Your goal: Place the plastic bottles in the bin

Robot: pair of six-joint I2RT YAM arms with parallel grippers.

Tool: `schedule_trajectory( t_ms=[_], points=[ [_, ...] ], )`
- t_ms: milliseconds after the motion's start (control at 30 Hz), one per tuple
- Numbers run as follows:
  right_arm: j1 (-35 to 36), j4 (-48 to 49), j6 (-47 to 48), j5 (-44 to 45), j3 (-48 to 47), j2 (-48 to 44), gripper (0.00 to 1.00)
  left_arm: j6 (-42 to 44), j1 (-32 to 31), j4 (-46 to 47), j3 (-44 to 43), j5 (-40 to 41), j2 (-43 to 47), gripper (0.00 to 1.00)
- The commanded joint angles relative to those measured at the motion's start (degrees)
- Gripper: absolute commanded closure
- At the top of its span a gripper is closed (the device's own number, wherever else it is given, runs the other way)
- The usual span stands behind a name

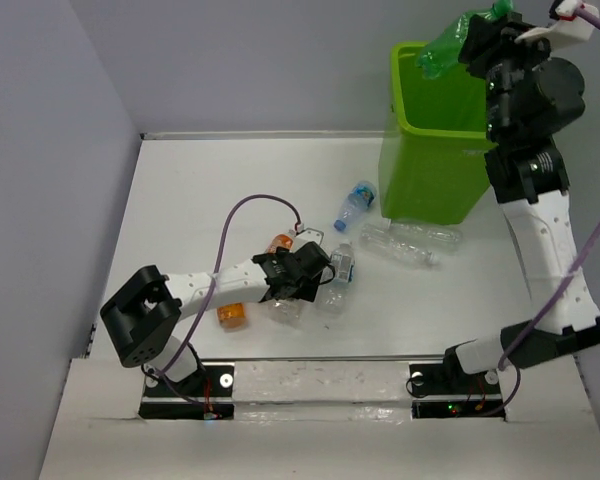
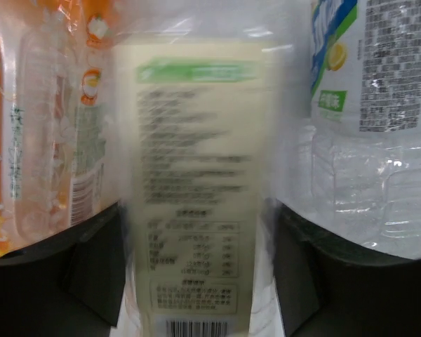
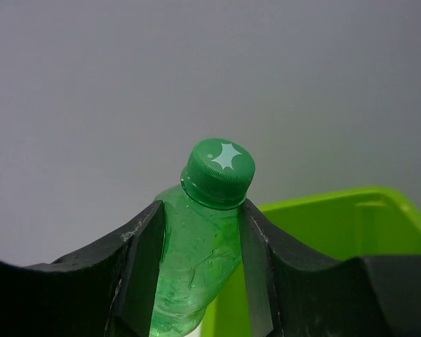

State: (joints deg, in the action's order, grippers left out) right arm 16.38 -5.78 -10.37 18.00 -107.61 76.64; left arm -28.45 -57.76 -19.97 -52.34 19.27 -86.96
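My right gripper (image 1: 477, 42) is shut on the green bottle (image 1: 448, 48) and holds it tilted above the lime-green bin (image 1: 435, 150); in the right wrist view both fingers (image 3: 144, 260) press the bottle's neck (image 3: 196, 246) under its green cap, with the bin's rim (image 3: 351, 210) behind. My left gripper (image 1: 296, 284) is low on the table among bottles. In the left wrist view its jaws stand on both sides of a clear bottle with a cream label (image 2: 193, 182), touching it. An orange bottle (image 2: 49, 126) lies to its left and a clear bottle with a blue and white label (image 2: 368, 105) to its right.
On the table lie an orange bottle (image 1: 232, 315), another orange-capped one (image 1: 280, 243), a clear blue-capped bottle (image 1: 352, 207), a long clear bottle (image 1: 410, 243) next to the bin's base, and a clear bottle (image 1: 340, 270) beside my left gripper. Grey walls stand left and behind.
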Motion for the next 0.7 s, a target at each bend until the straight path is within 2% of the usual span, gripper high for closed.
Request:
schedule_trajectory(
  t_ms=[0, 33, 67, 133, 167, 300, 400, 533, 667],
  points=[
    [-3.37, 4.89, 13.26, 14.16, -6.99, 9.48, 0.92, -0.91, -0.34, -0.86, 0.04, 4.37, 3.63, 0.34],
    [-4.24, 4.82, 14.40, 14.69, -8.39, 11.06, 0.92, -1.00, -0.25, -0.95, 0.22, 4.46, 4.33, 0.37],
    [-4.77, 4.81, 14.85, 15.31, -8.58, 13.16, 0.91, -1.08, -0.34, -1.04, 0.30, 4.72, 4.69, 0.46],
    [-5.30, 4.81, 15.21, 15.58, -6.92, 14.15, 0.79, -1.17, -0.34, -1.48, 0.39, 4.90, 5.74, 0.52],
    [-5.31, 4.81, 14.86, 14.88, -5.78, 13.80, 0.59, -1.17, -0.25, -1.48, 0.31, 5.08, 6.18, 0.57],
    [-5.31, 3.33, 10.56, 11.89, -1.11, 11.26, 0.12, -1.26, -0.34, -2.44, -0.05, 5.60, 9.34, 0.61],
    [-5.31, 0.00, 6.96, 9.26, 0.03, 8.54, 0.03, -1.44, -0.25, -2.18, -0.31, 5.69, 13.20, 0.66],
    [-5.31, -3.44, 2.31, 2.32, 3.01, 3.00, 0.02, -0.82, -0.25, -0.34, -1.27, 5.78, 18.47, 0.69],
    [-5.31, -4.94, -4.47, -15.76, 10.56, -4.82, 0.02, 1.28, -0.34, 3.61, -3.91, 3.59, 22.70, 0.69]
  ],
)
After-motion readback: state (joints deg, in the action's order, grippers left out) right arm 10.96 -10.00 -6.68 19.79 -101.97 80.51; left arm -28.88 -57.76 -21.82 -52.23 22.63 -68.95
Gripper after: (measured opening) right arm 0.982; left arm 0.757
